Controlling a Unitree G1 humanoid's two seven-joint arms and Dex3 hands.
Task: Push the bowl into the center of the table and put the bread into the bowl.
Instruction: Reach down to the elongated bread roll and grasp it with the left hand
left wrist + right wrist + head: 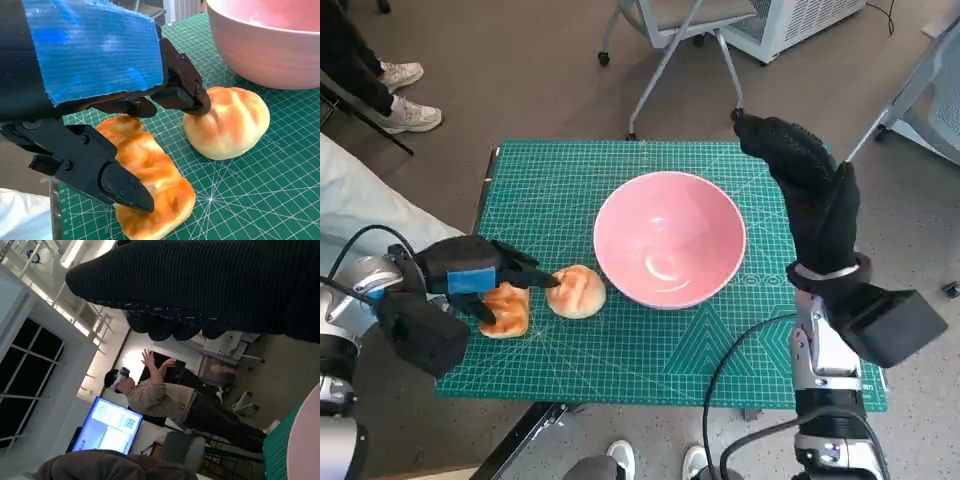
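- The desk (800, 370) is topped with a green cutting mat printed with a fine white grid; bare mat lies open in front of the bowl and behind it up to the far edge.
- A smooth, glossy pink round bowl (669, 238) stands upright near the middle of the mat, empty.
- The right robot hand (808, 185), in a ribbed black knitted glove, is raised beside the bowl's far right rim, holding nothing; how far its fingers are spread I cannot tell.
- The left robot hand (475, 278), hard black plastic with blue tape, holds nothing; its fingers are apart, one tip touching the round roll, another resting on the long one.
- A long golden-brown crusty bread roll (150, 175) lies near the mat's left edge.
- A rounder, paler scored bread roll (227, 122) sits just beside the bowl's left wall.
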